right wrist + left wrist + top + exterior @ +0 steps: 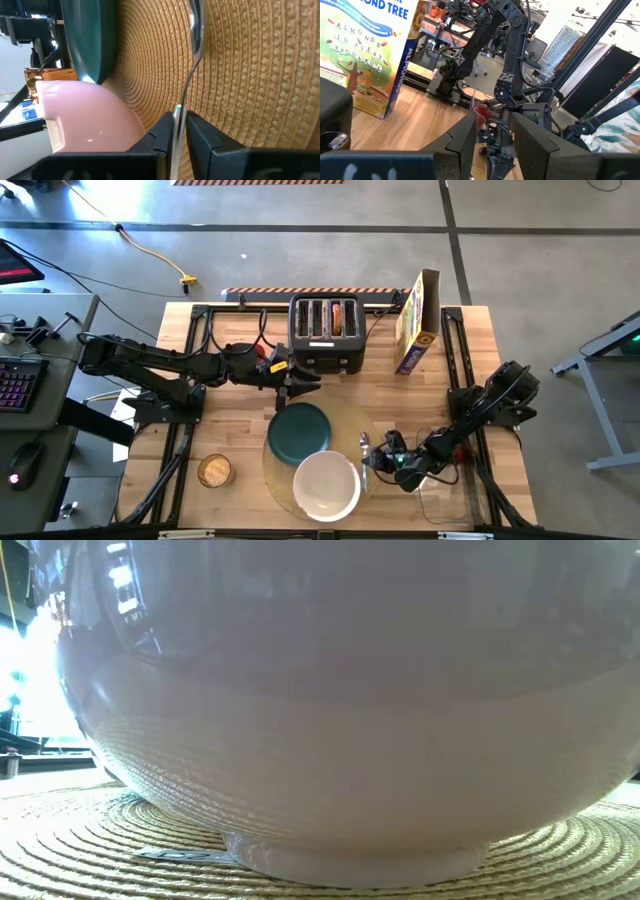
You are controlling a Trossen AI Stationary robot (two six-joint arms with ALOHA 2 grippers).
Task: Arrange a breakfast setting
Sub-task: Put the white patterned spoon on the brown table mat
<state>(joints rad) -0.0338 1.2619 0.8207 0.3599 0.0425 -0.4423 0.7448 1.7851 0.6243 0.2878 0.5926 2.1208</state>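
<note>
A round tan placemat lies at the table's near middle. On it rest a dark teal plate and a white bowl; the bowl's foot stands on the mat. My right gripper is at the mat's right edge, shut on a small metal spoon. My left gripper is open and empty, between the toaster's front and the plate. A cup with something tan in it stands on the bare table at the near left. I cannot tell which thing is the red food item. My right gripper pinches the spoon's thin handle between its two fingers, partway along the handle. The fingers lie along the spoon, low over the mat, coming from the table's right side. The spoon's bowl points away over the placemat; whether it rests on the mat, I cannot tell.
A black four-slot toaster stands at the far middle, with something tan in its third slot from the left. A cereal box stands upright to its right. A small red thing shows near the right arm. Bare wood lies at the near left and right.
</note>
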